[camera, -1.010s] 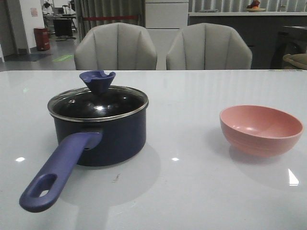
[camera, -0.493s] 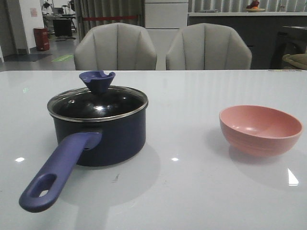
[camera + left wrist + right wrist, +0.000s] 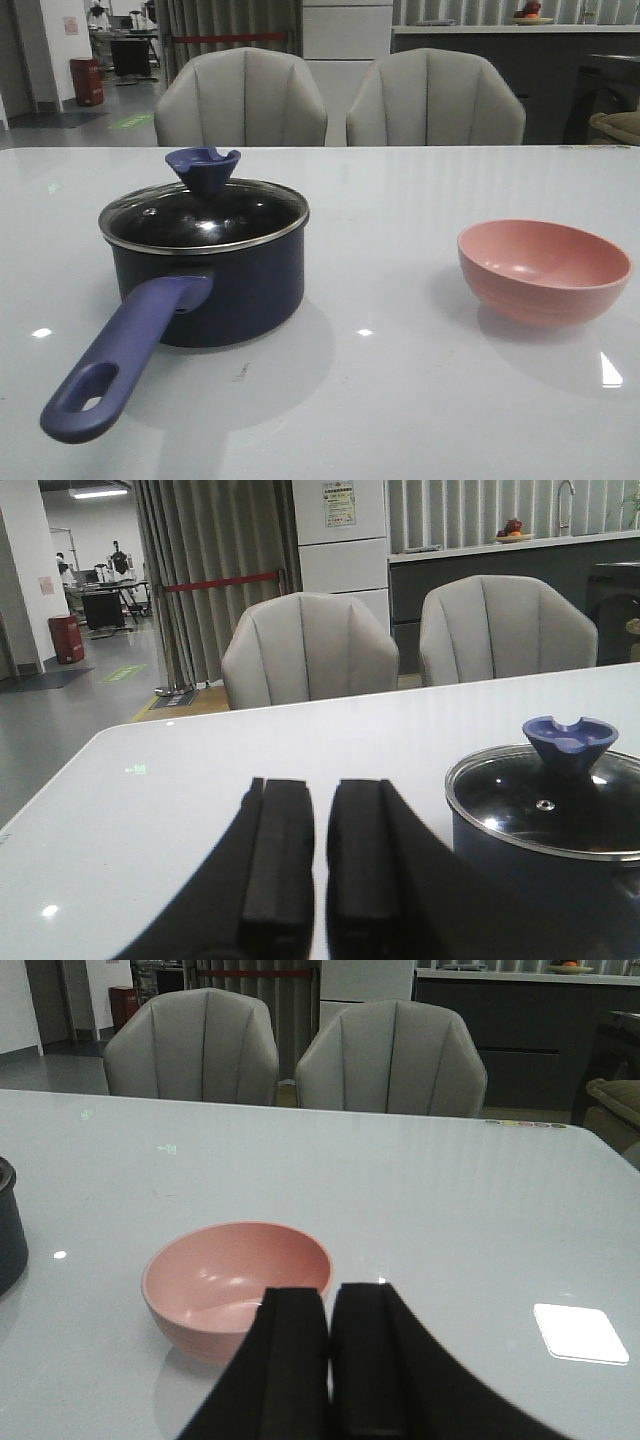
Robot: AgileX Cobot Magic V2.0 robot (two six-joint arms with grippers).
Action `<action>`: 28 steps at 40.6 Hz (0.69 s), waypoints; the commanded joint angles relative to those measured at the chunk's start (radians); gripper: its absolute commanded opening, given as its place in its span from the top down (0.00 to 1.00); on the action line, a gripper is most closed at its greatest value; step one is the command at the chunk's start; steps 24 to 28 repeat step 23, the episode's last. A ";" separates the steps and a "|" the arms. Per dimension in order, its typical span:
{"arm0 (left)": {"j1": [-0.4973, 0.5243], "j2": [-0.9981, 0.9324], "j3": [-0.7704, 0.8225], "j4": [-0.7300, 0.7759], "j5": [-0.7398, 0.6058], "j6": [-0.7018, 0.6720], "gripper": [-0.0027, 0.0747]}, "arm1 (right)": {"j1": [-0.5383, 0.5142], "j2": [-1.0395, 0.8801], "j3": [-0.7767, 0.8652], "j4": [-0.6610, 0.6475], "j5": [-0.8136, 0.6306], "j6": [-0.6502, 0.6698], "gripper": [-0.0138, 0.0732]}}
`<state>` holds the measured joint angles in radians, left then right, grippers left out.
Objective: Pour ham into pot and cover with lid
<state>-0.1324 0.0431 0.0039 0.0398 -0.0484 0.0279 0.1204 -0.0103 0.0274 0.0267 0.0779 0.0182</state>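
My left gripper (image 3: pixel 318 865) and right gripper (image 3: pixel 330 1360) are nearly shut and empty, the lid (image 3: pixel 205 215) sits on the pot (image 3: pixel 215 290), and bumping it could knock it off.

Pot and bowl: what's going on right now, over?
Both grippers nearly shut, empty. Lid sits on pot. Pink bowl looks empty. Nothing in the way.

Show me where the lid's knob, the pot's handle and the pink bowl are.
lid (image 3: pixel 204 166), front view, on its blue knob.
pot (image 3: pixel 120 350), front view, midway along its long blue handle.
pink bowl (image 3: pixel 545 290), front view, on its outer wall.
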 commanded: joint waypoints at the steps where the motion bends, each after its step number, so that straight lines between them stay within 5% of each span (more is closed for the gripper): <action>1: 0.004 0.013 0.022 -0.008 -0.079 -0.004 0.80 | -0.006 -0.019 -0.006 -0.016 -0.100 0.014 0.64; 28: 0.004 0.013 0.022 -0.008 -0.079 -0.004 0.80 | -0.006 -0.019 -0.006 -0.016 -0.086 0.014 0.64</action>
